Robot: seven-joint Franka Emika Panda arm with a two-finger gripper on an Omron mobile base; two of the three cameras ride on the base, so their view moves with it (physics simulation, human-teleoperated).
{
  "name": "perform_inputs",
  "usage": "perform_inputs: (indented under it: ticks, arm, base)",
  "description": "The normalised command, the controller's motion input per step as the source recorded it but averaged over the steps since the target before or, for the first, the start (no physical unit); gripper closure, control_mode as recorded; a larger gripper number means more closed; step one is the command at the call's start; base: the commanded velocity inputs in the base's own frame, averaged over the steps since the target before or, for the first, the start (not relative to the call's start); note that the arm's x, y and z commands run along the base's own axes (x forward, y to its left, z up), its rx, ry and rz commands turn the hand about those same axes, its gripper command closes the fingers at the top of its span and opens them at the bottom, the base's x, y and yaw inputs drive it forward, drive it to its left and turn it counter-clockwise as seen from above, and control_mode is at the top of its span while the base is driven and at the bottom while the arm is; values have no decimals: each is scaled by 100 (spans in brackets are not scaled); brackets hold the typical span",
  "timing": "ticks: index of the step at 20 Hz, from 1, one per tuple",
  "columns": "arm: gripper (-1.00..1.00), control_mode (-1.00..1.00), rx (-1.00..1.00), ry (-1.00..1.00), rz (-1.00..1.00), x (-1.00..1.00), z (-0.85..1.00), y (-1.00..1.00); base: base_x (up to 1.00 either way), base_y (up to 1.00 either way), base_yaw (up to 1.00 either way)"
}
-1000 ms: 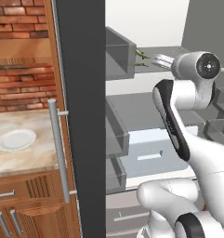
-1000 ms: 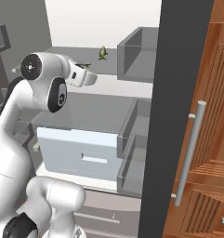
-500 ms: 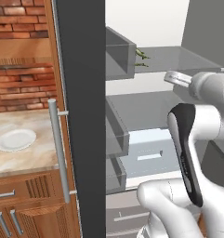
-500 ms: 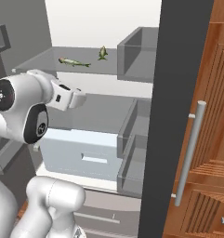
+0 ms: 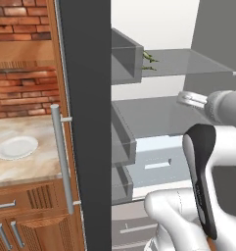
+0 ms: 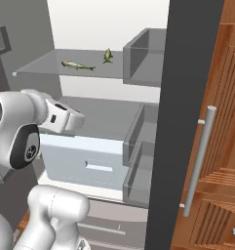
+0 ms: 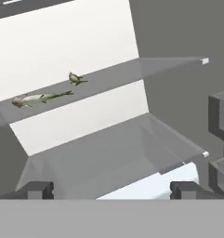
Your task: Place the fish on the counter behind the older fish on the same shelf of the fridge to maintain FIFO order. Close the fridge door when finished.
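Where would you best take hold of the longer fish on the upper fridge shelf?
Probably at mid-body, coming from above. The longer fish lies flat and slim along the shelf, so the jaws would close across its narrow width.

In the left base view, the two fish (image 5: 150, 61) on the upper shelf (image 5: 198, 62) are largely hidden behind a door bin (image 5: 125, 59), so that only green tips are seen. The gripper (image 5: 190, 99) is plainly visible there near the middle shelf. The fridge (image 6: 185, 122) door is cut off at the top and bottom edges in both base views.
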Motion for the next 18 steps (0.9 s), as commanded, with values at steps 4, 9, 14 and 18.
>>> perform_inputs:
  ticks: [4,9,14,18]
  arm:
    - [-100,-100,0,14,4,2,-30,0]
    - [-100,-100,0,16,10,-40,-32,0]
    - [-100,100,0,3,3,-13,-5,0]
    - [-100,100,0,0,0,0,0,0]
  base:
    - [0,0,0]
    - [0,0,0]
    - [-56,0,11]
    - [-51,-2,8]
